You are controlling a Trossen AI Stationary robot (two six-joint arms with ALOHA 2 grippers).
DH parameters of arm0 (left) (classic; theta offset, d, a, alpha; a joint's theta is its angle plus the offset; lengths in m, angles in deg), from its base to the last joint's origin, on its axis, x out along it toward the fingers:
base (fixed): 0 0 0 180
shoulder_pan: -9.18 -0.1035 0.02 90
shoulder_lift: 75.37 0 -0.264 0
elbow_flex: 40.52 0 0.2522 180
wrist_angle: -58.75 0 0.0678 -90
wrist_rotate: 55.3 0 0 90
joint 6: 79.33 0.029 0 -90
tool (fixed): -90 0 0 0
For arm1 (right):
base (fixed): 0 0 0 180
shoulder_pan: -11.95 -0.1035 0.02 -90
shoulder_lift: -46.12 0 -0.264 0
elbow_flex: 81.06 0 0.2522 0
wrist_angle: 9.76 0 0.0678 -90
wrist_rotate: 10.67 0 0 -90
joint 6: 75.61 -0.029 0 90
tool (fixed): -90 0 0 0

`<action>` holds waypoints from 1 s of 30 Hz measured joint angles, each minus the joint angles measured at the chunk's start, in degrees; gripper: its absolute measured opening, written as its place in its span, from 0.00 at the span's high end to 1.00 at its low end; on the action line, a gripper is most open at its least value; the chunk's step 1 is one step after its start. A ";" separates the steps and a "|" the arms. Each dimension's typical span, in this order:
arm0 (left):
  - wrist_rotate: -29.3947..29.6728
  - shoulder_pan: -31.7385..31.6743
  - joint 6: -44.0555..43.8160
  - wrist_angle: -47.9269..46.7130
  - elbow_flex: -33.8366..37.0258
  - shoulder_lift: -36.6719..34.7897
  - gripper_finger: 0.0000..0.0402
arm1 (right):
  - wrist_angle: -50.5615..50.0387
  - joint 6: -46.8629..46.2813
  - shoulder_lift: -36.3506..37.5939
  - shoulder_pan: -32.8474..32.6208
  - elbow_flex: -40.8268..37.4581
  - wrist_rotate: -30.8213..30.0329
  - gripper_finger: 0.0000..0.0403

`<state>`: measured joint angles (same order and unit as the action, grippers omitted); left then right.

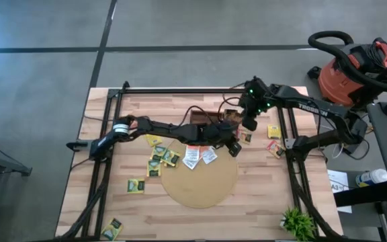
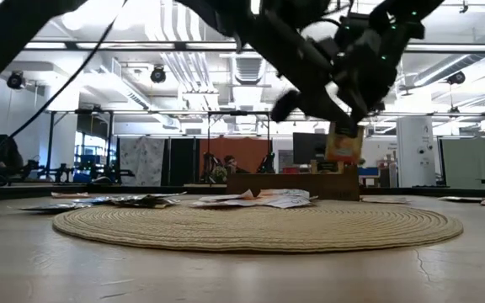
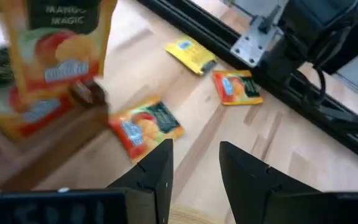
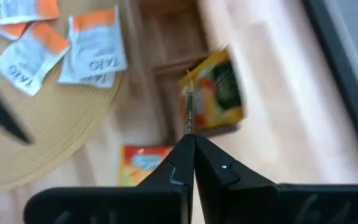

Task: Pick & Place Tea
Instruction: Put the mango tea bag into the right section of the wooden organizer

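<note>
The tea is small square sachets. One orange and dark-green sachet (image 2: pixel 343 145) hangs under my right gripper (image 1: pixel 248 124), which is shut on it above the wooden box (image 1: pixel 213 118). My left gripper (image 3: pixel 194 163) is open with nothing between its fingers. It hovers just right of the box, over bare table beside an orange sachet (image 3: pixel 145 126) that lies flat. White sachets (image 1: pixel 200 156) rest on the round mat (image 1: pixel 200 180). Yellow-green ones (image 1: pixel 157 158) lie on the table left of the mat. My right gripper pinches the sachet's upper edge (image 4: pixel 191 124) between its two shut fingertips. The fingers slant down from above. The sachet hangs upright below them (image 3: pixel 55 56), clear of the box and the table.
A black frame rail (image 1: pixel 289 134) runs along the table's right side, with a yellow sachet (image 1: pixel 274 131) and an orange one (image 3: pixel 237 87) beside it. A red vacuum (image 1: pixel 355 67) stands beyond the far right corner. A small plant (image 1: pixel 297 222) sits near the front right.
</note>
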<state>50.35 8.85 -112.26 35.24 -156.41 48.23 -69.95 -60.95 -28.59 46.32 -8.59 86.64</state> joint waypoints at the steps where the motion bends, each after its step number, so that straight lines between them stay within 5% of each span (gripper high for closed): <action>1: 1.29 0.31 0.05 -0.39 0.54 -0.95 0.69 | -0.28 1.23 -0.79 0.00 1.15 -0.35 0.98; 14: 17.42 3.34 -5.07 0.80 17.29 -17.63 0.69 | -3.87 6.79 -17.19 0.00 11.99 -1.65 0.98; 24: 22.66 3.60 -11.32 12.15 36.98 -30.04 0.69 | -3.38 5.73 -15.46 0.01 13.99 -0.02 0.98; 30: 24.05 3.27 -11.71 14.47 41.49 -32.87 0.69 | 1.57 2.05 -14.94 0.50 13.47 6.68 0.98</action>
<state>74.40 12.12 -123.98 49.71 -114.91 15.36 -68.38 -58.90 -43.52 46.82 4.88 93.32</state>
